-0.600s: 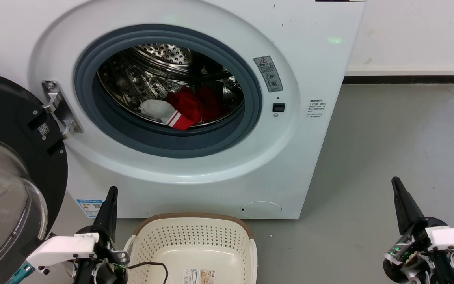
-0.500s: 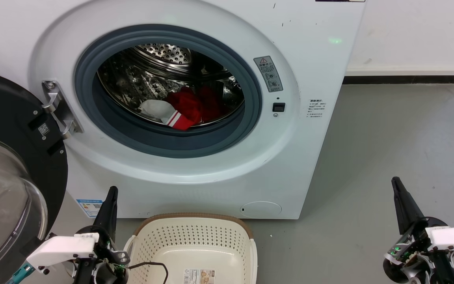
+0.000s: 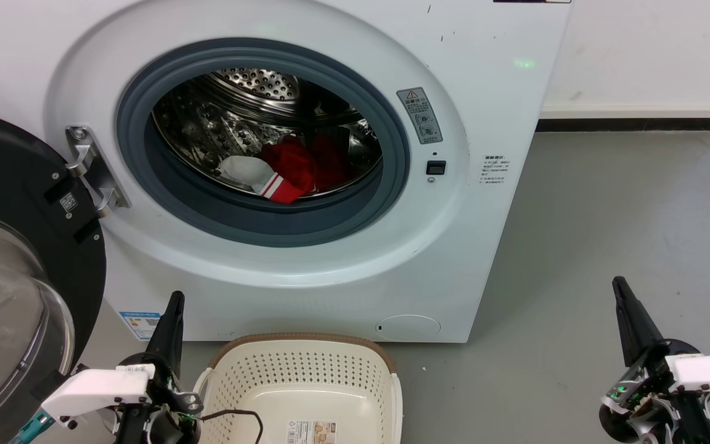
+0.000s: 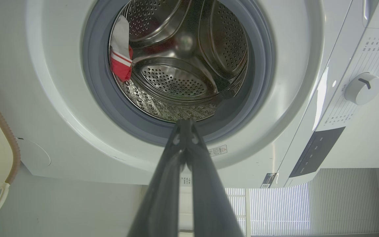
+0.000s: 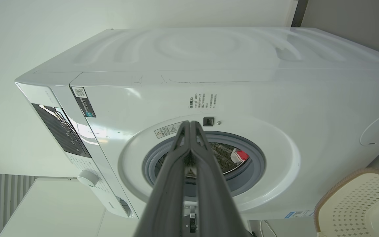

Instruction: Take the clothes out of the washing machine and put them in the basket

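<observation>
The washing machine (image 3: 490, 74) stands with its door (image 3: 16, 265) swung open to the left. Inside the steel drum lie the clothes (image 3: 290, 166), red fabric with a white panel and a striped cuff; they also show as a red-and-white bundle (image 4: 121, 54) and a small red patch (image 5: 240, 155). The cream basket (image 3: 306, 376) sits on the floor in front of the machine, with only a paper label on its bottom. My left gripper (image 3: 175, 300) is shut at the basket's left, holding nothing. My right gripper (image 3: 619, 285) is shut, low at the right over the floor.
Grey floor (image 3: 607, 216) stretches to the machine's right, up to a white wall with a dark skirting (image 3: 632, 123). The open door's glass bowl (image 3: 4, 320) bulges out close to my left arm. A thin black cable (image 3: 238, 416) hangs over the basket's near corner.
</observation>
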You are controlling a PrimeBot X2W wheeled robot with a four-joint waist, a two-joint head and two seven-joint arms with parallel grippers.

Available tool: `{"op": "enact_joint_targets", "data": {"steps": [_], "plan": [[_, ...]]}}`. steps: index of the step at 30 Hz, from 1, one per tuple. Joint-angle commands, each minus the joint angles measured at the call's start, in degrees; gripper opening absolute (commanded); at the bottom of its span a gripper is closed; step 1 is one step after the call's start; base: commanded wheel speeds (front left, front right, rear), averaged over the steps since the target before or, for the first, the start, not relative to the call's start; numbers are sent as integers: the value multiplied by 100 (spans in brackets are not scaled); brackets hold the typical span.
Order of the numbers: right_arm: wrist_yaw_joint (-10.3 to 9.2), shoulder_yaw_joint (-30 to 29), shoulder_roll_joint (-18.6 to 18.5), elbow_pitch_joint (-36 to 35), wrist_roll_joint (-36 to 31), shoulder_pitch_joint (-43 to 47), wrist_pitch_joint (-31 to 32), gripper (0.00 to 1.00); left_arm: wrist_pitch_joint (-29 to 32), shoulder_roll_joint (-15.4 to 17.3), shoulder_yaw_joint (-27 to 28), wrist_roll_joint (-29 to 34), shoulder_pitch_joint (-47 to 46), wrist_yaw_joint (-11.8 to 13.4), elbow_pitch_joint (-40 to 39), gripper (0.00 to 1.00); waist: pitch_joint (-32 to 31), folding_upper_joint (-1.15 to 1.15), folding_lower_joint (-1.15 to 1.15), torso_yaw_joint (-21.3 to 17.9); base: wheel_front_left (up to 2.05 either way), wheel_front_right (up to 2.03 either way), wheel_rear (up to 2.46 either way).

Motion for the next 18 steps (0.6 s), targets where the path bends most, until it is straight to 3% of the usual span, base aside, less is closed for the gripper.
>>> {"op": "enact_joint_targets", "data": {"steps": [1,12,13,18], "plan": [[-2,2,21,9,-25,-78,-5,0,22,-11,15,1,-28,-12,-5,0,0,0,0,0,0,0,0],[-2,2,21,9,-25,-78,-5,0,22,-11,15,1,-28,-12,-5,0,0,0,0,0,0,0,0],[0,1,0,-1,-1,0,-1,100,-1,0,-1,1,0,0,-1,100,0,0,0,0,0,0,0],[-1,50,3,-8,-36,75,-95,100,-110,-3,-133,40,25,2,28,100,4,0,0,-1,0,0,0]]}}
